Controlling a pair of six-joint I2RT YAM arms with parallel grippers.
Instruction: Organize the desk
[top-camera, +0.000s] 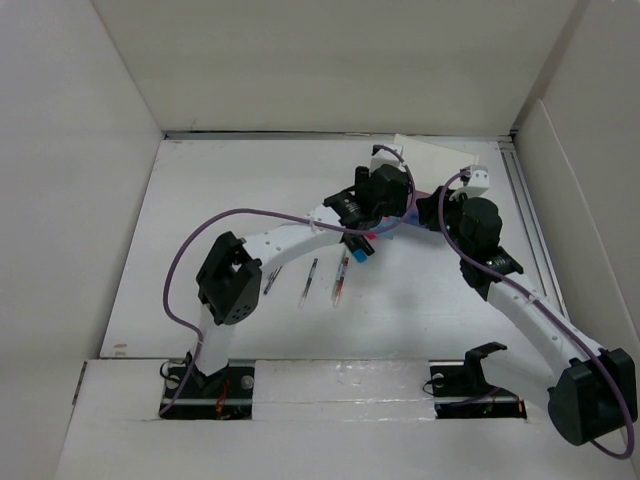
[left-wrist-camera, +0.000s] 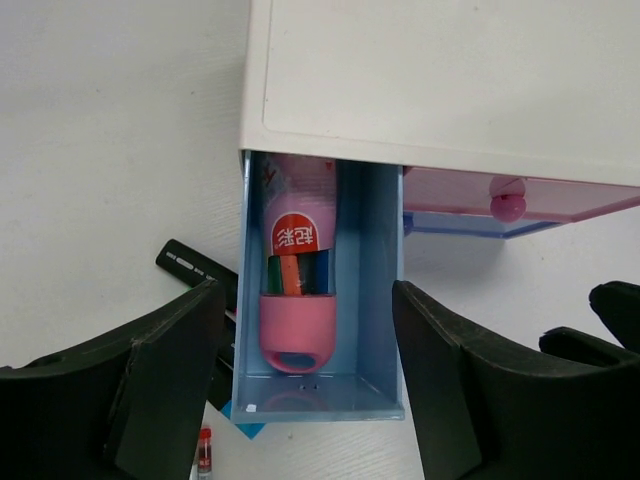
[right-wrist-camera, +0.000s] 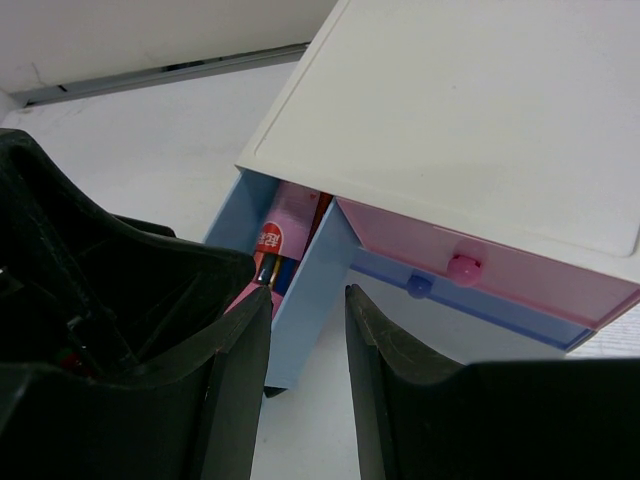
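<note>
The desk (top-camera: 220, 200) is a white tabletop walled by white panels. At its far right stands a small white drawer box (left-wrist-camera: 450, 70) with one light-blue drawer (left-wrist-camera: 383, 300) pulled out. A pink case of coloured pens (left-wrist-camera: 298, 320) lies inside that drawer. My left gripper (left-wrist-camera: 305, 295) hangs open over the drawer, one finger on each side, holding nothing. My right gripper (right-wrist-camera: 308, 292) is open too, its fingers either side of the drawer's side wall (right-wrist-camera: 310, 300) with a gap showing, and nothing in it.
Three loose pens (top-camera: 308, 282) lie in the middle of the desk. A black marker (left-wrist-camera: 185, 262) and a red-capped pen (left-wrist-camera: 204, 450) lie left of the open drawer. The box's pink drawer (left-wrist-camera: 520, 195) and the blue one below it are shut.
</note>
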